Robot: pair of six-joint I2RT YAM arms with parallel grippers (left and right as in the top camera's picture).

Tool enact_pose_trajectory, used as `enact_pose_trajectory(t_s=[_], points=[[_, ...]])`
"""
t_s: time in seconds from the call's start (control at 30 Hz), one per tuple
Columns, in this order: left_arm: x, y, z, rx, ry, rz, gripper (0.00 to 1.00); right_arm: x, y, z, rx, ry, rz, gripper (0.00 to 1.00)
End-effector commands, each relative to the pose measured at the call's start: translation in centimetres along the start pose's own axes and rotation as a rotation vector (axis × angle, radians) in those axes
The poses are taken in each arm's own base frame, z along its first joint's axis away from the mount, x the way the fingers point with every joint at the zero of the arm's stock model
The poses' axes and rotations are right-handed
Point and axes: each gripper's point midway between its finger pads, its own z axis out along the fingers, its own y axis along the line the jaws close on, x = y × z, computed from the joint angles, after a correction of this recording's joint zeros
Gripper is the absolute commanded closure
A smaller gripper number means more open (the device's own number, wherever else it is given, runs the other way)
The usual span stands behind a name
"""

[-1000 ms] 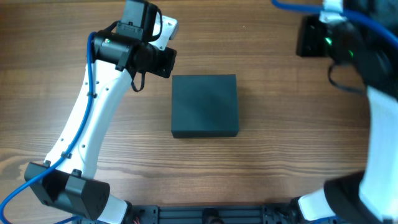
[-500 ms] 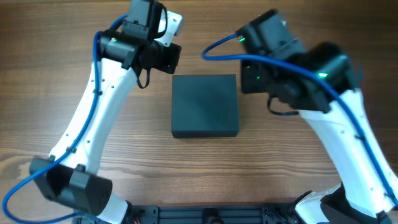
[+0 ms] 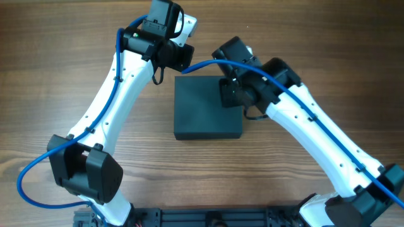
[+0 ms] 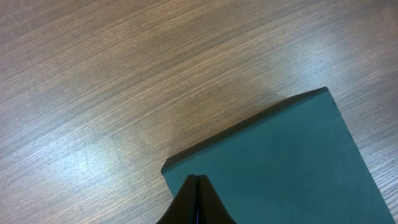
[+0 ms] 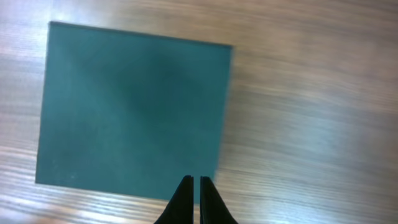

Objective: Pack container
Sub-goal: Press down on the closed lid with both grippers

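Observation:
The container (image 3: 203, 112), a dark teal-grey square box with its lid down flat, lies in the middle of the wooden table. My left gripper (image 3: 182, 62) hovers by the box's far left corner. In the left wrist view its fingers (image 4: 197, 178) are pressed together with nothing between them, above the corner of the container (image 4: 280, 168). My right gripper (image 3: 228, 93) hangs over the box's far right corner. Seen from the right wrist, it (image 5: 194, 180) is shut and empty at one edge of the container (image 5: 130, 106).
Bare wood-grain table (image 3: 303, 44) lies all round the box. A dark rail (image 3: 214, 218) runs along the near edge between the two arm bases. The left arm (image 3: 107, 107) and the right arm (image 3: 315, 139) reach in from either side.
The right arm swung in from the far right to over the container's far right corner. The left arm shifted right, toward the far left corner. Both grippers stayed shut.

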Motion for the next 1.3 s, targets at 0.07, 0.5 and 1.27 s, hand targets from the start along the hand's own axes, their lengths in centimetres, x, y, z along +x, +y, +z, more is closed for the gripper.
enact_pose_trajectory(t_s=[0.07,0.5,1.27], points=[[0.5,0.1,1.7,0.001,0.037,-0.012,0.96,2.1,2.6,2.5,-0.144,0.055,-0.109,0.96],[3.1,0.2,7.0,0.024,0.169,-0.026,0.96,4.4,3.4,5.3,-0.199,0.099,-0.162,0.96],[6.4,-1.1,8.5,0.084,0.302,-0.040,0.96,6.3,1.8,9.2,-0.224,0.131,-0.121,0.95]])
